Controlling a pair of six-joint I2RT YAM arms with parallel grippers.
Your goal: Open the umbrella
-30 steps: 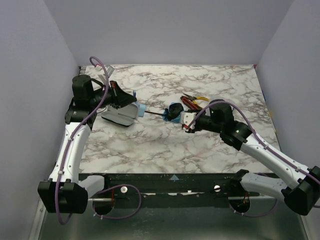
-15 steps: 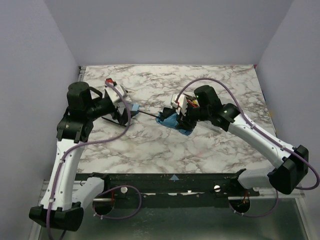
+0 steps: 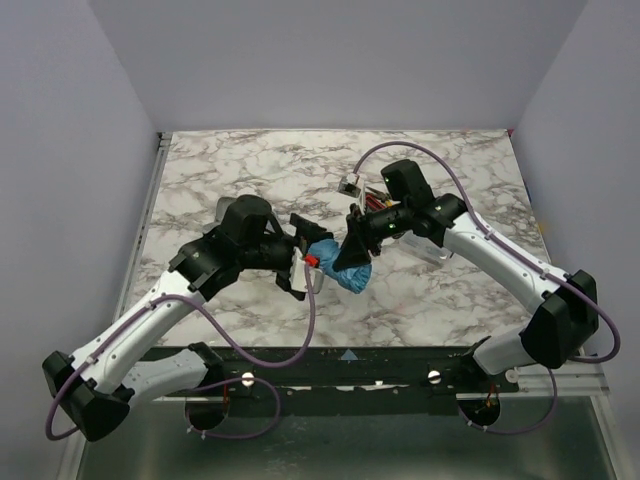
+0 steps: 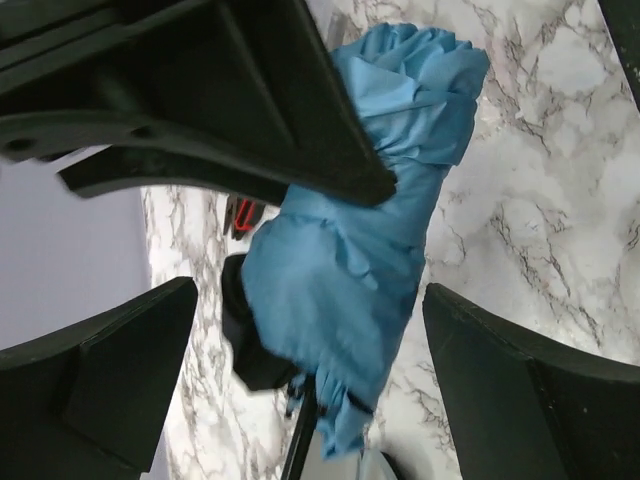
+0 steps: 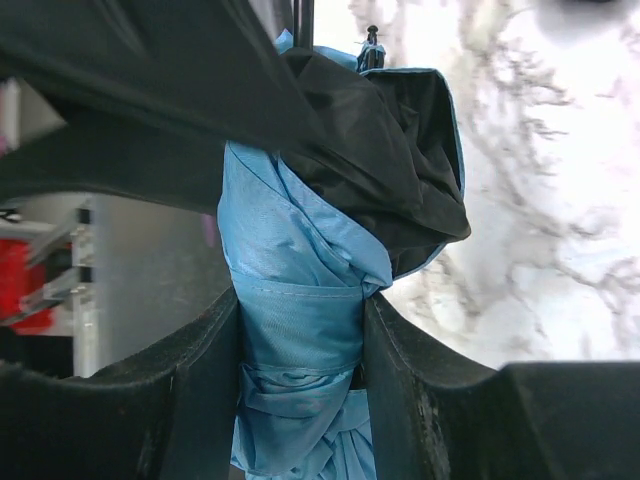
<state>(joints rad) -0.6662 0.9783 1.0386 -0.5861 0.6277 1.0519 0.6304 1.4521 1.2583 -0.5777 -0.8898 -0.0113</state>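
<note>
The umbrella (image 3: 347, 272) is a crumpled sky-blue bundle well above the marble table's middle. My right gripper (image 3: 352, 252) comes down on it from the right. In the right wrist view both fingers press the strapped blue folds (image 5: 300, 340), so that gripper (image 5: 300, 335) is shut on the umbrella, with black inner fabric (image 5: 400, 170) bulging beyond. My left gripper (image 3: 300, 262) sits just left of the bundle. Its jaws stand wide open around the blue fabric (image 4: 340, 280) without touching it. The thin black shaft (image 4: 300, 445) runs out below the fabric. The handle is hidden.
Red and yellow-handled hand tools (image 3: 375, 203) lie behind the right gripper, partly under the right arm. Purple cables loop off both arms. Grey walls close the table at the back and both sides.
My left gripper has opened, left the umbrella's handle and swung right to the umbrella's canopy. My right arm has carried the bundle slightly forward and left.
</note>
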